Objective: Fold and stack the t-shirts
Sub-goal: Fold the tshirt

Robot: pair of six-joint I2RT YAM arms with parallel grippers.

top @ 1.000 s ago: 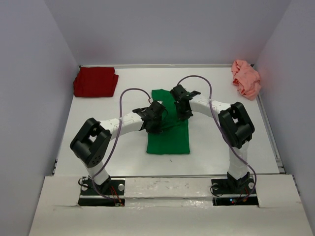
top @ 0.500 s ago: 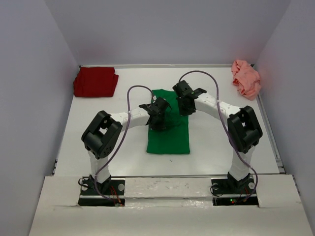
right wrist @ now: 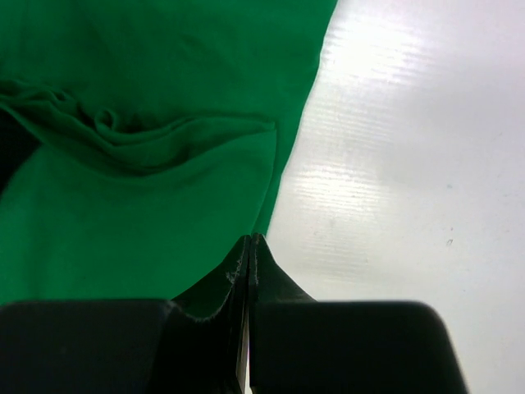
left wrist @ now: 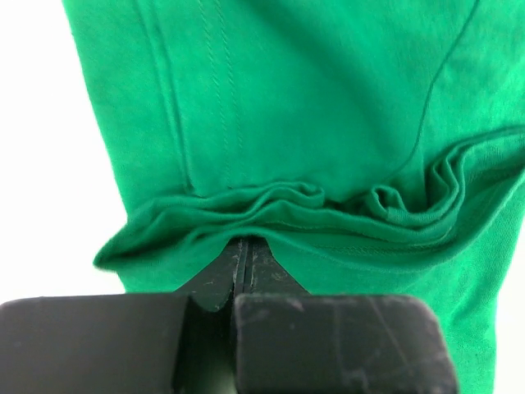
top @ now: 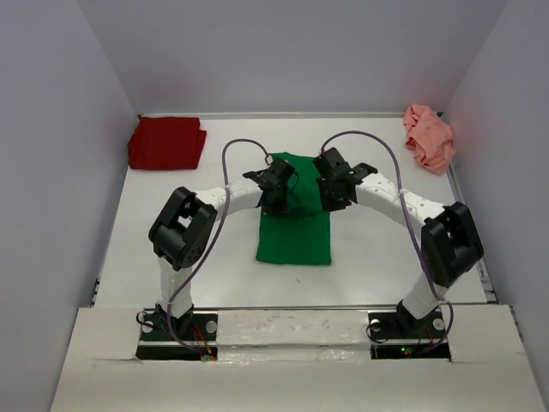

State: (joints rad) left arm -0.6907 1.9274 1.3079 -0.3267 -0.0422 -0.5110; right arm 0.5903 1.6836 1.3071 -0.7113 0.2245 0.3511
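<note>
The bright green t-shirt (top: 294,236) lies as a long folded strip in the middle of the table. My left gripper (top: 279,193) is over its left side and my right gripper (top: 333,196) is at its right edge. In the left wrist view the left gripper (left wrist: 246,240) is shut, with a bunched fold of green cloth (left wrist: 312,107) draped over its tips. In the right wrist view the right gripper (right wrist: 250,238) is shut at the edge of the green cloth (right wrist: 123,222). The dark red t-shirt (top: 167,142) lies folded at the far left. The salmon pink t-shirt (top: 429,137) lies crumpled at the far right.
The white table (top: 386,257) is enclosed by grey walls on the left, right and back. Its raised front ledge (top: 292,330) carries both arm bases. Bare table surface (right wrist: 410,164) shows right of the green shirt.
The left gripper has moved toward the far end of the green t-shirt. The right gripper has shifted right to the shirt's right edge. The red and pink shirts have not moved.
</note>
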